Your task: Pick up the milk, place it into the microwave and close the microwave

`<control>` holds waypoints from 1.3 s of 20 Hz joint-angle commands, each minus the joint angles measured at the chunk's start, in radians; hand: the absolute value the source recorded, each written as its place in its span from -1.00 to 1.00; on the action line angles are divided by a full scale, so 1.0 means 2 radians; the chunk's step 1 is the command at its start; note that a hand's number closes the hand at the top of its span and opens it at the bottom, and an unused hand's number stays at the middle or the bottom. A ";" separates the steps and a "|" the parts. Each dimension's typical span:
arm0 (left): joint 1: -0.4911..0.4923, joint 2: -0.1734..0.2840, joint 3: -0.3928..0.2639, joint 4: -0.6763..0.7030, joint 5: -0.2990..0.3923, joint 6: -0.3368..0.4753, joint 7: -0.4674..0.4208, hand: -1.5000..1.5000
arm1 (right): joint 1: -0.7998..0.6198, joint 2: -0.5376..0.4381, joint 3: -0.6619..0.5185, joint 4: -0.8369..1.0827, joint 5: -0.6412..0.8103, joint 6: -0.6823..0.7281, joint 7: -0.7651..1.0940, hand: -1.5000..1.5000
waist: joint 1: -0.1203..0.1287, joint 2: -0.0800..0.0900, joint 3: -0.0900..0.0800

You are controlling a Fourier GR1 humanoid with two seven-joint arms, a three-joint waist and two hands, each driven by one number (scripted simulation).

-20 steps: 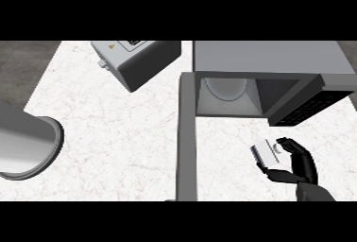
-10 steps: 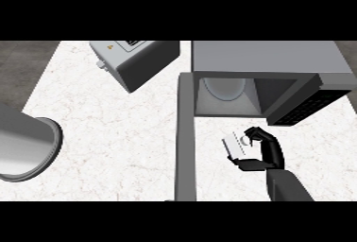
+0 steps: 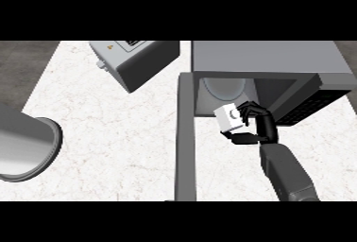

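The milk (image 3: 228,117), a small white carton, is held in the right hand (image 3: 254,124), whose black fingers and thumb curl round its right side from above and below. The carton hangs just in front of the microwave (image 3: 268,57) opening, at the mouth of the cavity, with its upper edge over the pale round plate (image 3: 223,88) inside. It is lifted off the worktop (image 3: 118,137); whether any part is already past the threshold I cannot tell. The grey forearm (image 3: 286,172) runs from the lower edge up and left to the hand.

The microwave stands at the far right of the worktop. Its door (image 3: 185,137) is swung wide open and reaches as a long grey slab from the cavity's left side toward the near edge. The dark control panel (image 3: 312,101) lies to the right of the hand.

At the far edge, left of the microwave, sits a tilted grey toaster (image 3: 136,61). At the left edge, toward the near side, a large grey round pot (image 3: 24,149) overhangs the white marbled surface.

The left hand does not show.
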 commanded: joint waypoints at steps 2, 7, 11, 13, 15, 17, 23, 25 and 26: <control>-0.022 -0.031 -0.023 -0.009 -0.046 -0.002 0.005 -1.00 | -0.052 -0.032 -0.002 0.009 -0.001 -0.003 0.038 1.00 | -0.001 0.001 0.000; -0.019 0.017 0.012 0.029 0.001 -0.010 0.010 -1.00 | -0.099 -0.049 -0.013 0.057 -0.003 -0.016 0.063 1.00 | 0.011 0.005 0.001; -0.032 0.017 0.000 0.031 0.001 -0.012 0.010 -1.00 | -0.136 -0.077 -0.009 0.073 0.008 -0.020 0.096 1.00 | 0.019 0.008 0.001; -0.052 0.028 -0.008 0.044 -0.009 -0.013 0.011 -1.00 | -0.160 -0.078 -0.012 0.080 0.007 -0.034 0.119 1.00 | 0.026 0.013 0.001; -0.060 0.018 -0.011 0.046 -0.020 -0.022 0.004 -1.00 | -0.162 -0.083 -0.011 0.084 0.009 -0.030 0.112 1.00 | 0.027 0.014 0.001; -0.070 0.022 -0.017 0.022 -0.026 0.010 0.012 -1.00 | -0.180 -0.096 -0.002 0.083 0.024 -0.067 0.127 1.00 | 0.031 0.017 0.002; -0.098 0.042 -0.017 0.061 -0.024 0.002 0.006 -1.00 | -0.181 -0.111 0.007 0.094 0.042 -0.129 0.131 1.00 | 0.040 0.025 0.002; -0.101 0.029 -0.032 0.052 -0.037 0.009 0.011 -1.00 | -0.200 -0.113 0.003 0.095 0.040 -0.150 0.150 1.00 | 0.043 0.027 0.002; -0.096 0.048 -0.024 0.052 -0.019 0.010 0.017 -1.00 | -0.182 -0.126 0.001 0.100 0.039 -0.142 0.138 1.00 | 0.046 0.027 0.003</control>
